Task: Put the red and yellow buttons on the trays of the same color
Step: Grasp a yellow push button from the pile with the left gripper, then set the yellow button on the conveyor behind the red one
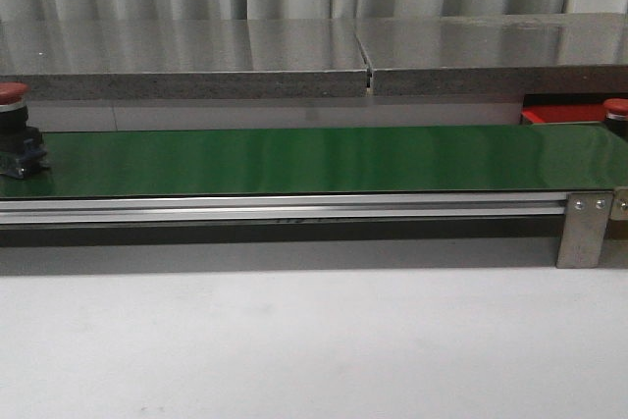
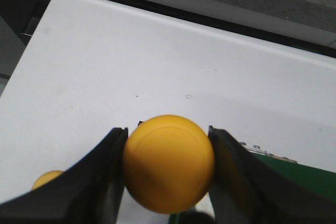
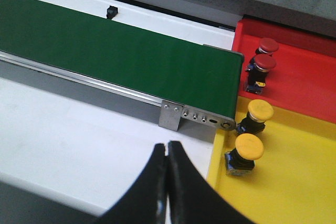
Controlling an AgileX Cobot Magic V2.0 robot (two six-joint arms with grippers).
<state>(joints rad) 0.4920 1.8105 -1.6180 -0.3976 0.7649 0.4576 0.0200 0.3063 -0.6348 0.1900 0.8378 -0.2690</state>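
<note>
My left gripper (image 2: 168,130) is shut on the domed cap of a yellow button (image 2: 169,166), held above the white table. A second yellow cap (image 2: 47,178) peeks out beside the left finger. My right gripper (image 3: 168,146) is shut with nothing in it, over the white table near the belt's end. Past it lie the red tray (image 3: 304,85) with two red buttons (image 3: 269,45) (image 3: 264,64) and the yellow tray (image 3: 294,182) with two yellow buttons (image 3: 260,110) (image 3: 249,147). In the front view a red button (image 1: 12,97) stands on the belt's far left end. Neither gripper shows in that view.
The long green belt (image 1: 314,159) runs across the table on an aluminium rail with a metal bracket (image 1: 585,228) at its right end. A grey stone ledge (image 1: 196,71) runs behind it. The red tray (image 1: 561,114) and one red button cap (image 1: 616,105) show at the belt's right end.
</note>
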